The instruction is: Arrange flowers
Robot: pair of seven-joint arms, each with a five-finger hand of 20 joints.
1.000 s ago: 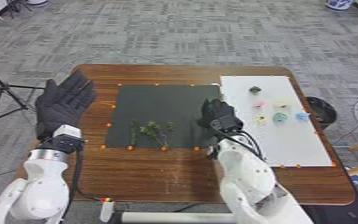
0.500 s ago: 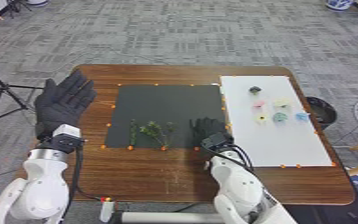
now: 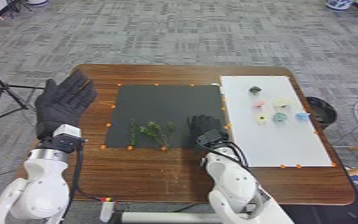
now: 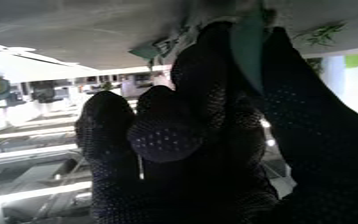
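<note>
Currently, the black-gloved right hand (image 3: 206,126) is at four o'clock from the centre of the dark grey rectangular mat (image 3: 164,102), over its edge; contact with the surface cannot be determined. Its thumb and fingers are around a narrow blue-green leaf (image 4: 249,47), not yet closed on it. Thin green leafy stems (image 3: 152,131) lie on the mat, between six and eight o'clock. At three o'clock from the mat is a white rectangular sheet (image 3: 286,145). Near its twelve o'clock lies a small dark flower (image 3: 255,90); the pink flower (image 3: 259,103), cream flower (image 3: 281,102), yellow flower (image 3: 262,118), teal flower (image 3: 279,117) and light-blue flower (image 3: 302,116) are grouped toward six o'clock from it. The black-gloved left hand (image 3: 62,105) is at nine o'clock from the mat, fingers extended and slightly spread.
</note>
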